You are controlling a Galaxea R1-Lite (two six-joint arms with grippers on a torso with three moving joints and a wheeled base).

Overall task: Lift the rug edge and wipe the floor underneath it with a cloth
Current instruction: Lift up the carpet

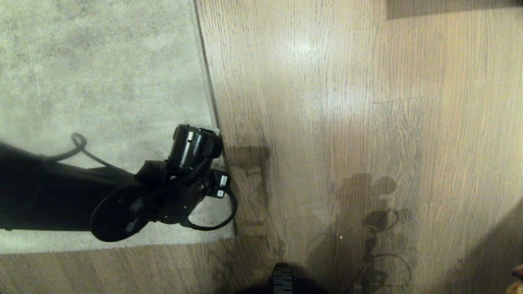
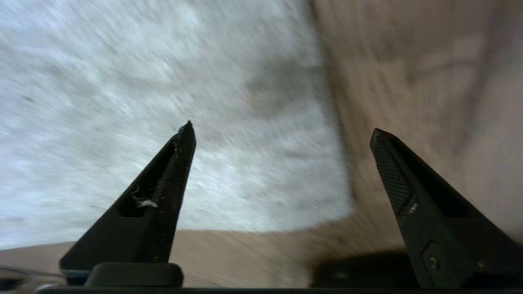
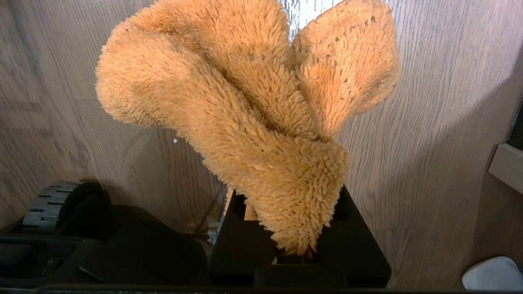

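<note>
The pale grey rug (image 1: pixel 102 81) lies flat on the wood-grain floor (image 1: pixel 347 122). The rug edge (image 1: pixel 212 114) runs down to a corner (image 1: pixel 232 233). My left arm (image 1: pixel 192 151) reaches over that corner from the left, wrist pointing down. In the left wrist view the left gripper (image 2: pixel 282 128) is open and empty, above the rug (image 2: pixel 163 81), its corner (image 2: pixel 341 210) and the floor (image 2: pixel 429 81). The fluffy orange cloth (image 3: pixel 253 114) stands out of my right gripper (image 3: pixel 292 204), which is shut on it above the floor (image 3: pixel 429 122).
My base wheel (image 1: pixel 282 279) shows at the bottom of the head view and beside the right gripper (image 3: pixel 49 202). A dark strip (image 1: pixel 449 8) lies at the far right. A pale ledge (image 3: pixel 506 167) and a white object (image 3: pixel 494 271) sit near the right gripper.
</note>
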